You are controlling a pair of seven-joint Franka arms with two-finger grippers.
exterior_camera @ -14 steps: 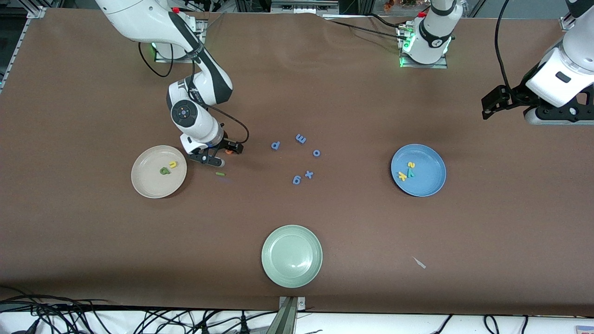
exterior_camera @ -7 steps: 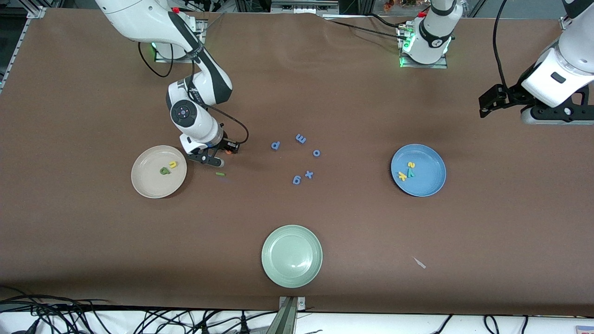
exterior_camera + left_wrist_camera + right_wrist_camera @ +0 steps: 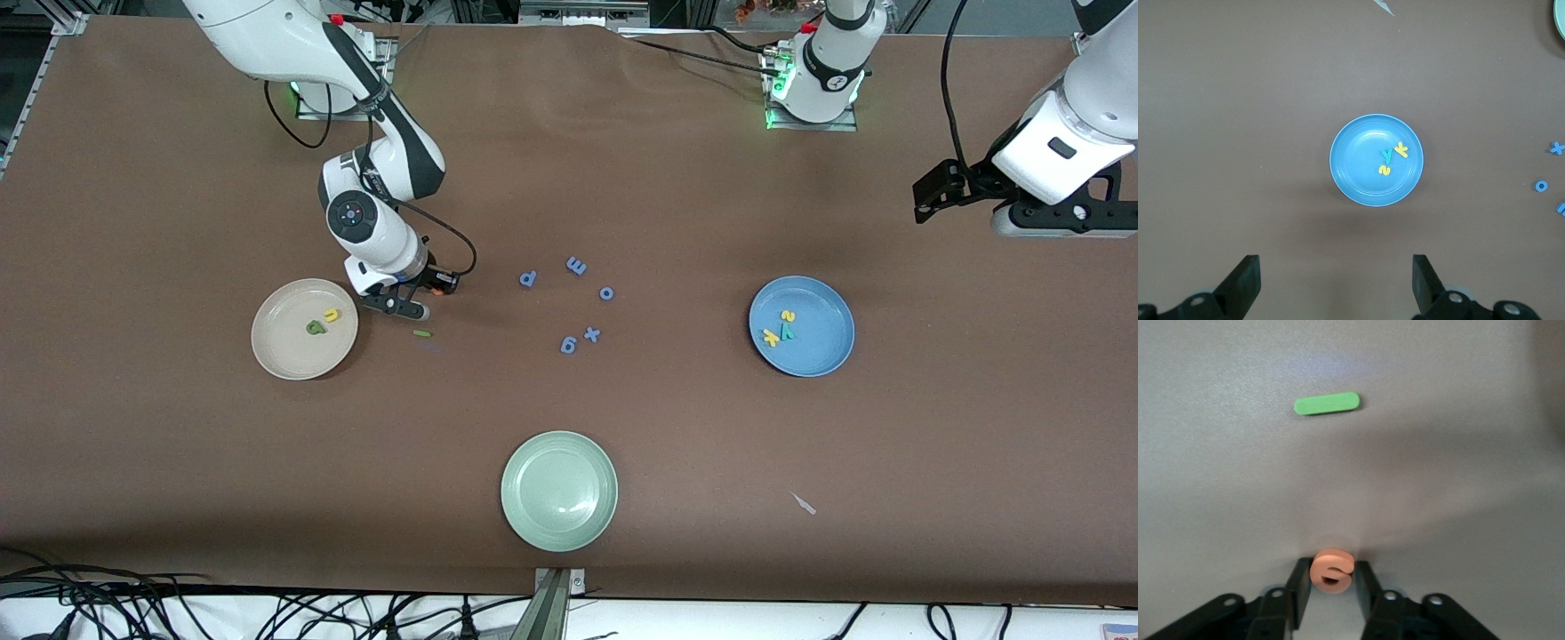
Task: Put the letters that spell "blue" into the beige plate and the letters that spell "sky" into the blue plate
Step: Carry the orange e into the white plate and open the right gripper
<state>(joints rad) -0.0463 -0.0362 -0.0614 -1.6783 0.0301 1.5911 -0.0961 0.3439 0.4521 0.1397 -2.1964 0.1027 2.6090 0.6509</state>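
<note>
Beside the beige plate [image 3: 304, 329], the orange "e" [image 3: 1331, 570] is pinched by the right gripper [image 3: 1332, 581] at table level, seemingly unlifted. The green "l" [image 3: 422, 333] lies just nearer, clear brown table [image 3: 178, 489] around. The left gripper [image 3: 1337, 283] is parked, spread wide, over bare table near the blue plate [image 3: 827, 356].

— What moved in the last second?

— The right hand [image 3: 1332, 581] drew its fingers in on the small orange foam letter "e" [image 3: 1332, 570] and now pinches it low at the desk.

— And the left hand [image 3: 930, 190]?

— It stayed almost still at its own end, jaws wide.
</note>
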